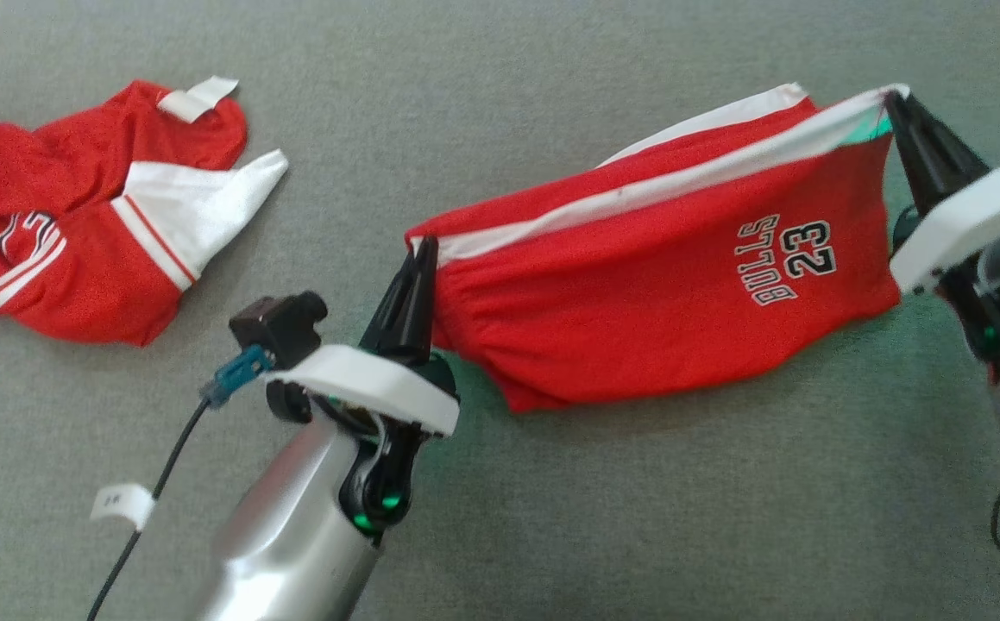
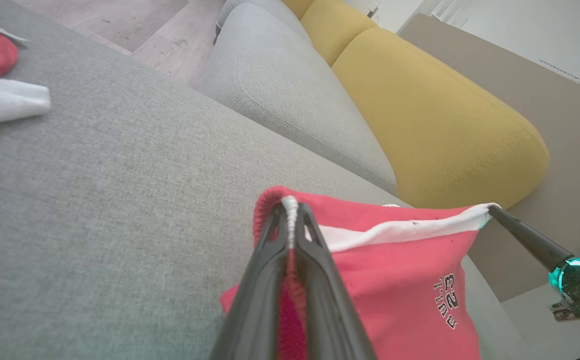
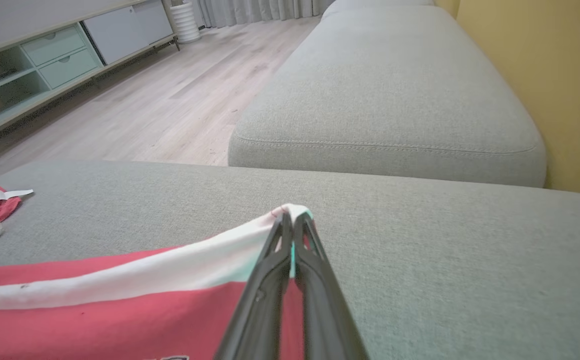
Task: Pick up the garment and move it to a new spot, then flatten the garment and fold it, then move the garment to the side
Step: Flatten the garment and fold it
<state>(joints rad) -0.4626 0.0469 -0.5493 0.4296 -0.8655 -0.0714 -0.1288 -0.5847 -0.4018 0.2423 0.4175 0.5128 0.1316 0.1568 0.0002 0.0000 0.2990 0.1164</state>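
- Currently the garment [image 1: 638, 285], a pair of red shorts, hangs stretched between the two arms over the grey sofa seat [image 1: 551, 517], right of the middle in the head view. I cannot tell whether its lower edge touches the seat.
- The biggest risk, in my judgement, is the sagging belly of cloth. If the arms lower it without keeping tension, it can land in folds on the seat, and the flattening becomes harder.
- A second risk is the other red and white jersey [image 1: 94, 233], which lies well apart to the left. A move too far to that side can lay the garment over it.
- A smaller risk is the grips themselves. The left gripper [image 1: 424, 254] is fully closed on the elastic corner of the garment, and the right gripper [image 1: 892, 99] is fully closed on the far tip of the white band [image 1: 638, 194]. Each one pinches only a little cloth, so pulling the arms further apart can make a corner slip out, and then the garment drops on one side.
- The long axis of the garment runs from the one gripper to the other. In the head view it rises from the lower middle to the upper right.
- The white band follows this axis along the upper edge, and the loose red cloth hangs below it, toward the robot.
- The print [image 1: 784, 259] "BULLS 23" is near the right end. It stands turned, across the long axis and not along it
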